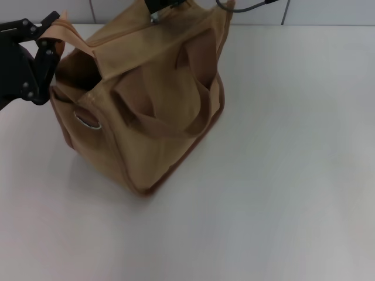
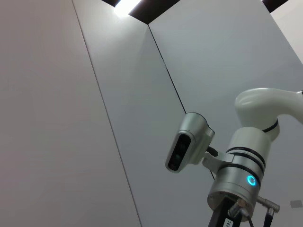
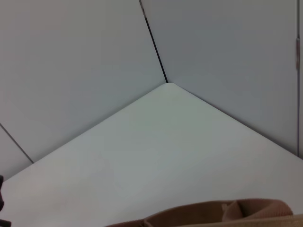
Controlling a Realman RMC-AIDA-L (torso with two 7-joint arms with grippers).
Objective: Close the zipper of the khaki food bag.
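Observation:
The khaki food bag [image 1: 158,117] stands tilted on the white table at the left of the head view, with its strap handles [image 1: 176,126] hanging on the near side. The zipper [image 1: 105,32] runs along the top panel, and a dark gap [image 1: 82,73] shows near its left end. A small silver pull [image 1: 154,19] shows at the far end. My left gripper [image 1: 50,36] is black and shut on the bag's left top end. My right gripper [image 1: 159,6] is at the frame's top edge, just above the pull. The bag's top edge [image 3: 213,213] shows in the right wrist view.
A silver eyelet [image 1: 88,121] is on the bag's left side. The white table [image 1: 281,175] stretches to the right and front, with grey wall panels [image 1: 328,12] behind. The left wrist view shows only wall, a white arm [image 2: 265,104] and a silver camera [image 2: 187,142].

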